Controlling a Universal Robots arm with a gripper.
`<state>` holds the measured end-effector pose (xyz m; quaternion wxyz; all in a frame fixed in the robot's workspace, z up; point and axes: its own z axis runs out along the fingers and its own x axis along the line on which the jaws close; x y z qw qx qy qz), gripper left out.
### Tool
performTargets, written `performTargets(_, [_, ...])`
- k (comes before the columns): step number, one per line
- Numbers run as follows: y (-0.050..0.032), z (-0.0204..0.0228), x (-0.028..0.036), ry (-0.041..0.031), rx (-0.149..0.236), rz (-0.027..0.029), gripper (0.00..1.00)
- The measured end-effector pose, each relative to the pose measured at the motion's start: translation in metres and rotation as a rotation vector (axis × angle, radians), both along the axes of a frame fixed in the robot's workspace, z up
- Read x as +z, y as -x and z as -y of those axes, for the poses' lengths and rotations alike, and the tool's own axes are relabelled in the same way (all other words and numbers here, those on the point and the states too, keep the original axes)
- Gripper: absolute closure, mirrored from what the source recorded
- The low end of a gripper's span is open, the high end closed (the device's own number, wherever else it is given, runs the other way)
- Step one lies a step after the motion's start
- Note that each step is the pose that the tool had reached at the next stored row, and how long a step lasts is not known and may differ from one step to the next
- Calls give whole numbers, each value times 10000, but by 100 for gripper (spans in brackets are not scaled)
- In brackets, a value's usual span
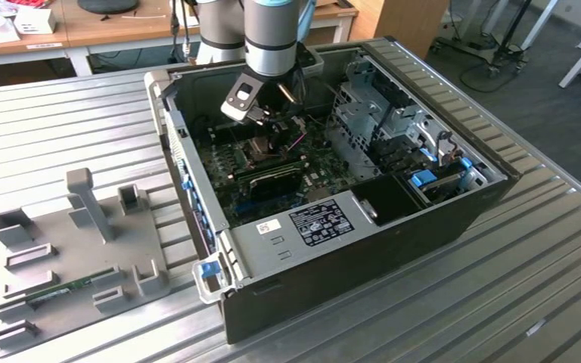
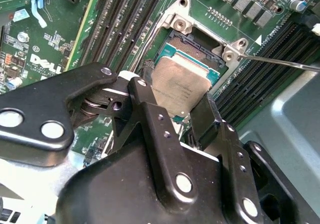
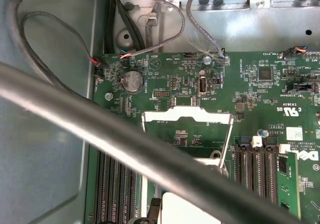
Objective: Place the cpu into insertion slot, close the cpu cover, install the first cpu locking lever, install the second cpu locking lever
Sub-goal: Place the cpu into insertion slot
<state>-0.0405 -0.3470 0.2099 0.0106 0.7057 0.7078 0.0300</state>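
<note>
Status, step 1 of 4: in progress.

- The gripper (image 2: 172,96) is clamped on the cpu (image 2: 182,78), with 1 finger on each of 2 opposite edges.
- The cpu hangs over the near part of the insertion slot (image 2: 197,43). The slot's far contact field is exposed, so I judge the chip not yet seated.
- The slot sits on the motherboard (image 2: 50,38) between 2 banks of memory slots (image 2: 125,18), inside the open computer case (image 1: 371,249).
- The cpu cover (image 3: 187,115) stands raised on its hinge, with bare board showing through its window. It is not closed.
- 1 locking lever (image 2: 280,62) juts free past the slot's corner, unlatched. I judge that steps 2 to 4 are all left to do.

Orientation: the metal top faces up, away from the board. The chip is square, so it has no long axis. Its edges run roughly parallel to the slot's rim. I cannot tell whether it is level or slightly tipped.
</note>
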Motion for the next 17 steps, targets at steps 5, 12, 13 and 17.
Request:
performTargets(5, [0,0,-14,2,0,-1,46])
performTargets(12, [0,0,-16,1,0,-26,46])
performTargets(13, [0,0,-16,1,-1,-36,46])
performTargets(17, [0,0,-20,1,-1,-36,46])
